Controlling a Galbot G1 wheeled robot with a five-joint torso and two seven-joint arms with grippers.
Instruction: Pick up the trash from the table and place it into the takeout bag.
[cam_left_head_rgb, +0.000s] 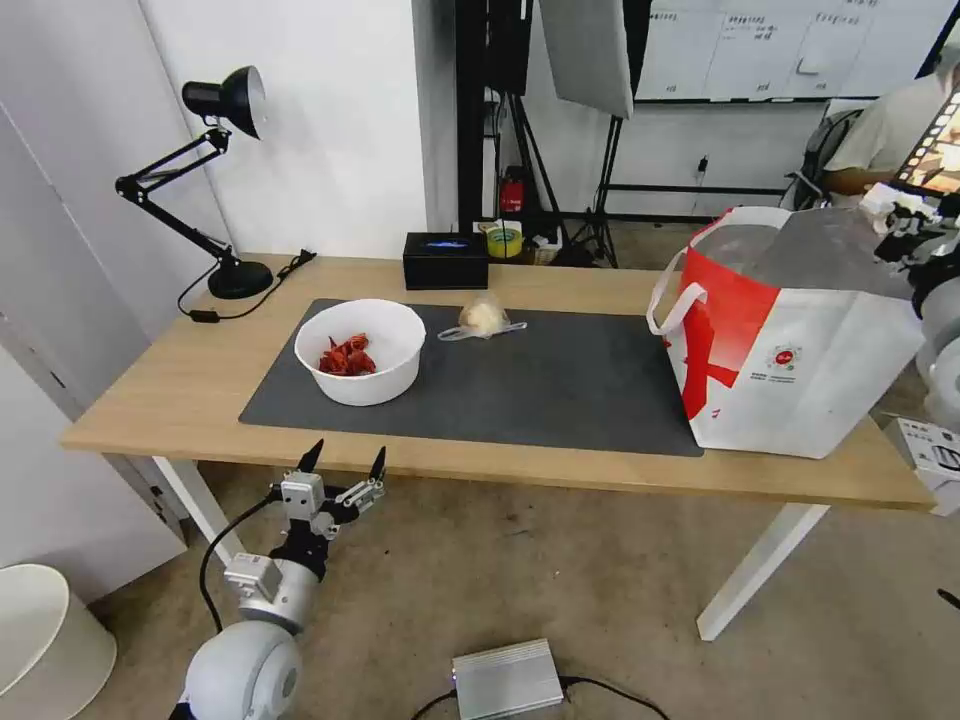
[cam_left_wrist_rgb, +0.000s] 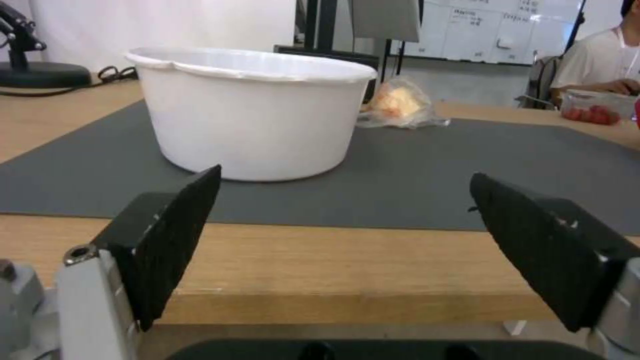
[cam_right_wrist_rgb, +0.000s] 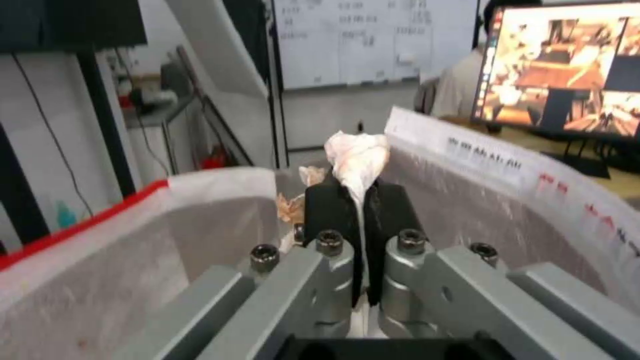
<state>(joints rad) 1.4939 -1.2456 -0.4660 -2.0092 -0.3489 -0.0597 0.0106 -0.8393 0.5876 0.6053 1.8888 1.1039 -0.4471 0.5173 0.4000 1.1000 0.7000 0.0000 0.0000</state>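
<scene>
A white bowl (cam_left_head_rgb: 362, 350) with red shells stands on the left part of the dark grey mat (cam_left_head_rgb: 560, 385) on the table (cam_left_head_rgb: 150, 400). A clear bag with a beige lump (cam_left_head_rgb: 483, 318) lies behind it. My left gripper (cam_left_head_rgb: 345, 465) hangs open just in front of the table's front edge, facing the bowl (cam_left_wrist_rgb: 257, 110) from a short way off, nothing between its fingers (cam_left_wrist_rgb: 177, 240). At the table's right end stands the takeout bag (cam_left_head_rgb: 790, 350). My right gripper (cam_right_wrist_rgb: 360, 190) is shut on a crumpled white tissue (cam_right_wrist_rgb: 357, 155) above the bag's foil-lined mouth (cam_right_wrist_rgb: 480, 215).
A black desk lamp (cam_left_head_rgb: 215, 180) and its cord occupy the table's back left corner. A black box (cam_left_head_rgb: 445, 260) sits at the back edge. A clear box with red pieces (cam_left_wrist_rgb: 593, 107) shows far off near a seated person. A silver unit (cam_left_head_rgb: 505, 680) lies on the floor.
</scene>
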